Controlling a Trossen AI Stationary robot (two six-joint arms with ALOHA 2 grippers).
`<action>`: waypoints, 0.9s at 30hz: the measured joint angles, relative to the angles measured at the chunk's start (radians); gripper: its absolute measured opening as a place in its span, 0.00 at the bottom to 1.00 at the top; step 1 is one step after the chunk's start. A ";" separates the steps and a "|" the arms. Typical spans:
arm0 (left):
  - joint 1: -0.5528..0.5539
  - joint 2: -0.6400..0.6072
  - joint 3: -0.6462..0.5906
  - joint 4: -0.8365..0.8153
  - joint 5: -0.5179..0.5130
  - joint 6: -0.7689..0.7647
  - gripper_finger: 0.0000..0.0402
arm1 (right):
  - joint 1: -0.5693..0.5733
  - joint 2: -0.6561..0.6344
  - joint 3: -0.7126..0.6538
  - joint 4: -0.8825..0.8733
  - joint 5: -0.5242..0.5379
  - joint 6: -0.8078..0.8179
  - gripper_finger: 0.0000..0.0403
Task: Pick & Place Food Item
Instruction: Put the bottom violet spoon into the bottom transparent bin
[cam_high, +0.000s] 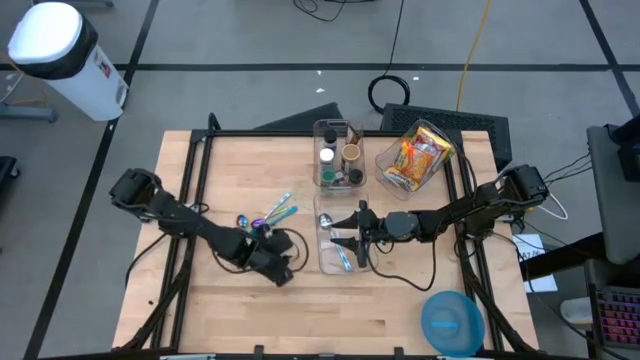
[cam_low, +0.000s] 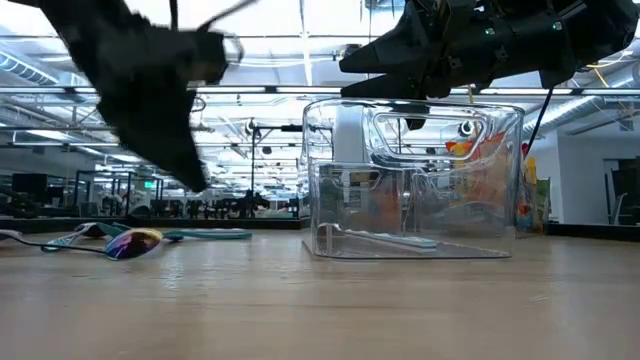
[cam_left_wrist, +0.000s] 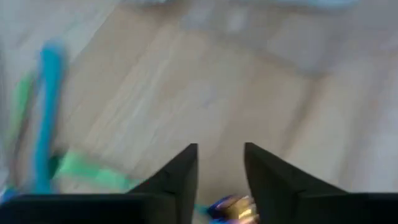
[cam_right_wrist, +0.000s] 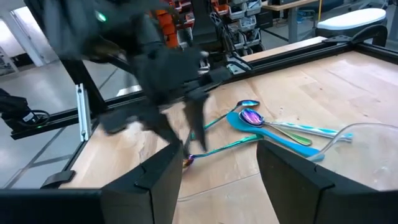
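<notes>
- The table (cam_high: 300, 320) is a pale wooden top with a black frame around its edges, filling the lower middle of the high view.
- Around it lies a grey floor crossed by dark lines; a white bin (cam_high: 60, 55) with a black band stands at the upper left, and a black cable coil (cam_high: 392, 92) lies just above the table's top edge.
- In the low view the room behind is a wide hall with ceiling lights and rows of dark equipment.
- A clear container (cam_high: 336, 245) sits at the table's middle, with a spoon lying in it; a second clear container (cam_high: 339, 155) holding small jars stands above it.
- The food item, a packet (cam_high: 418, 155) in orange and yellow inside a tilted clear tub, lies at the upper right of the table; its print is too small to read.
- A blue bowl (cam_high: 452, 322) sits at the lower right corner.
- A cluster of coloured spoons (cam_high: 268, 215) lies left of centre.
- The left gripper (cam_high: 268, 235) hovers just below those spoons, its fingers a little apart and holding nothing.
- The right gripper (cam_high: 350, 240) hangs over the middle container, fingers apart and empty.
- No writing can be read anywhere.
</notes>
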 joint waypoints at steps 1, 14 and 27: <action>0.009 0.007 0.000 -0.032 0.006 -0.040 0.38 | 0.000 0.000 0.000 -0.001 0.000 0.005 0.49; 0.079 0.096 0.003 -0.147 0.083 -0.314 0.61 | 0.000 0.000 0.000 -0.003 0.000 0.017 0.49; 0.122 0.119 0.002 -0.097 0.095 -0.099 0.61 | 0.000 0.000 0.000 -0.006 0.000 0.017 0.49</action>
